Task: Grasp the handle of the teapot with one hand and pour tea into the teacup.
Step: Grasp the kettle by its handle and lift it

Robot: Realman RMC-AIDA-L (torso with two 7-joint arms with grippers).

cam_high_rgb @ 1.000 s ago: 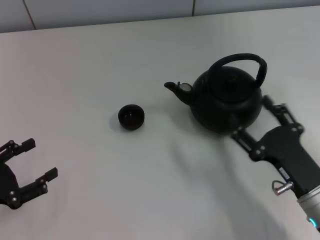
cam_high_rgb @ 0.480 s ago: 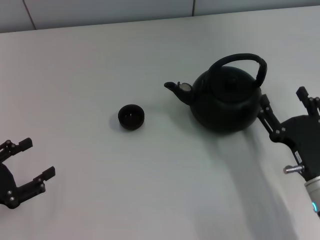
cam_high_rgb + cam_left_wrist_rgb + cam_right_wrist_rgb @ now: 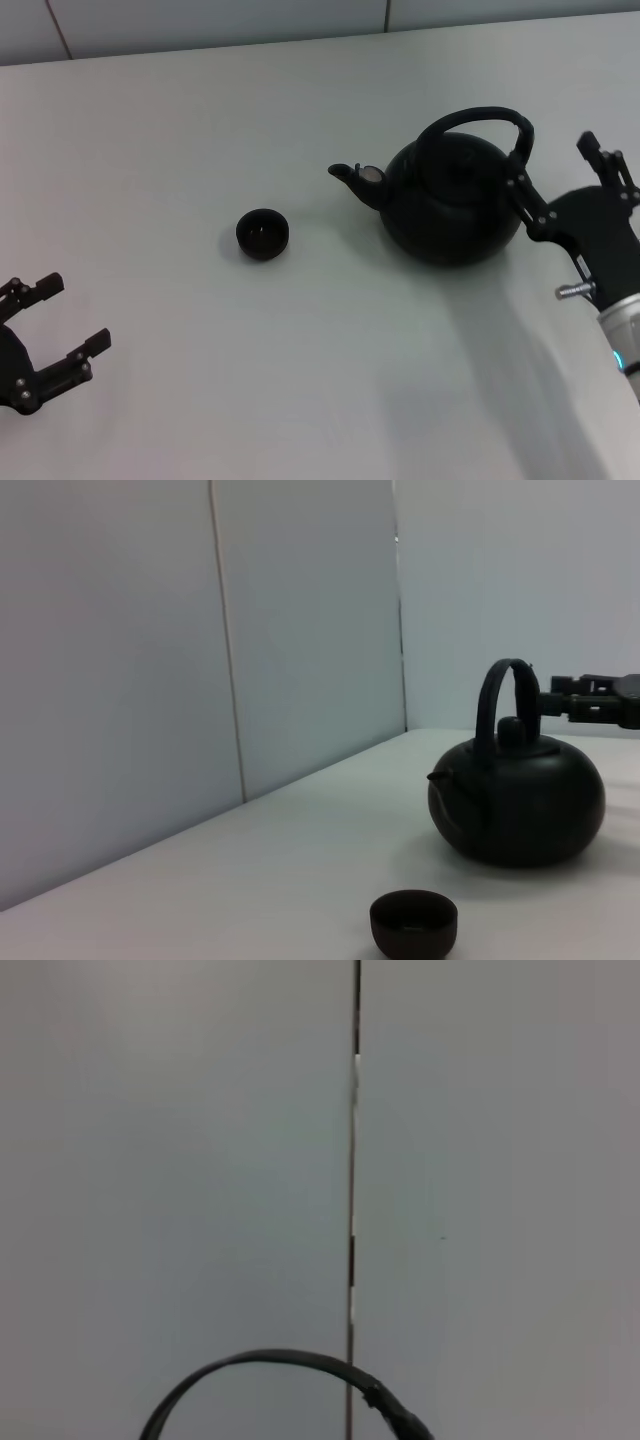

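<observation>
The black teapot (image 3: pixel 452 200) stands upright on the white table, right of centre, spout pointing left. Its arched black handle (image 3: pixel 478 121) rises over the lid. The small black teacup (image 3: pixel 263 233) sits to the left of the spout. My right gripper (image 3: pixel 558 167) is open at the right of the teapot, level with the right end of the handle, one finger close beside it. My left gripper (image 3: pixel 62 312) is open and empty at the near left. The left wrist view shows the teapot (image 3: pixel 517 792), the handle (image 3: pixel 505 700) and the teacup (image 3: pixel 413 923). The right wrist view shows only the handle's arc (image 3: pixel 290 1375).
The white table (image 3: pixel 300 380) stretches around the objects. A grey panelled wall (image 3: pixel 200 20) runs along the table's far edge.
My right gripper has moved from in front of the teapot's lower right across to the right side of the handle. The teapot, teacup and left gripper have stayed put.
</observation>
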